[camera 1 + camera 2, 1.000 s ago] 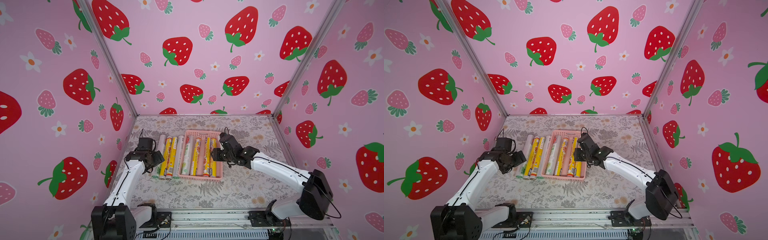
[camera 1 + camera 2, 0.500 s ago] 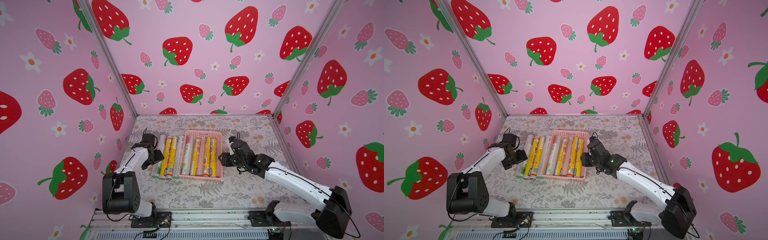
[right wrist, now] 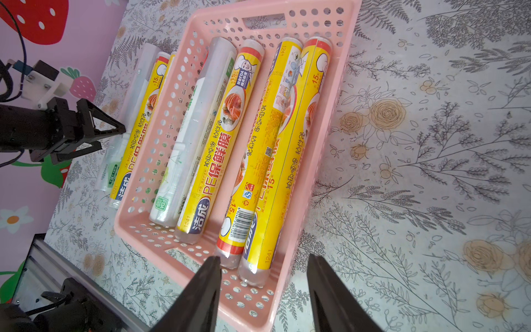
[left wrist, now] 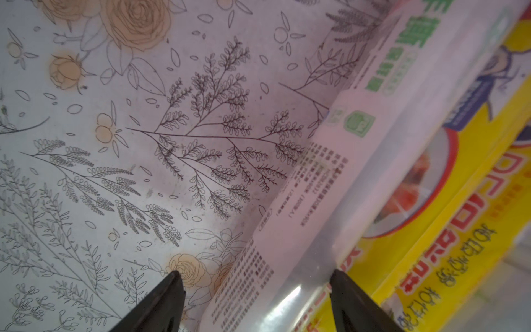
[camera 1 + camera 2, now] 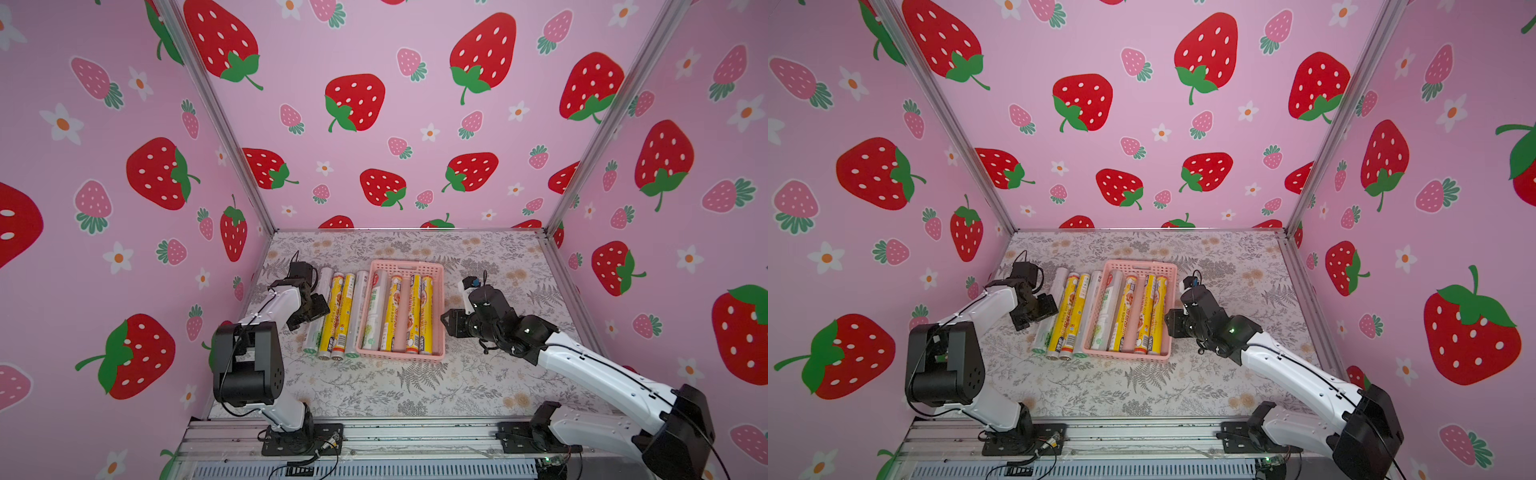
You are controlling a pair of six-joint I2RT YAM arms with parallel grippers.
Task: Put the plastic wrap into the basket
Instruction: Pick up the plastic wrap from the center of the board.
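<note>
The pink basket (image 5: 401, 355) (image 5: 1127, 355) (image 3: 339, 74) lies mid-table and holds several rolls of plastic wrap: one white with green print (image 3: 195, 120) and three yellow (image 3: 224, 143). Several more rolls lie on the cloth to its left, two yellow (image 5: 334, 311) between two white ones. My left gripper (image 5: 309, 309) (image 4: 255, 276) is low over the outermost white roll (image 4: 301, 201), open, one finger on each side of it. My right gripper (image 5: 449, 324) (image 3: 263, 258) hovers open and empty by the basket's near right corner.
The floral cloth (image 5: 415, 386) covers the table. Strawberry-print walls close in the left (image 5: 124, 249), back and right sides. The left arm's dark elbow block (image 5: 247, 361) stands close to the left wall. A metal rail (image 5: 374, 440) runs along the front edge.
My right gripper has drawn back from over the basket's rolls to its right front corner. My left gripper has settled around the outer white roll, its jaws narrowing.
</note>
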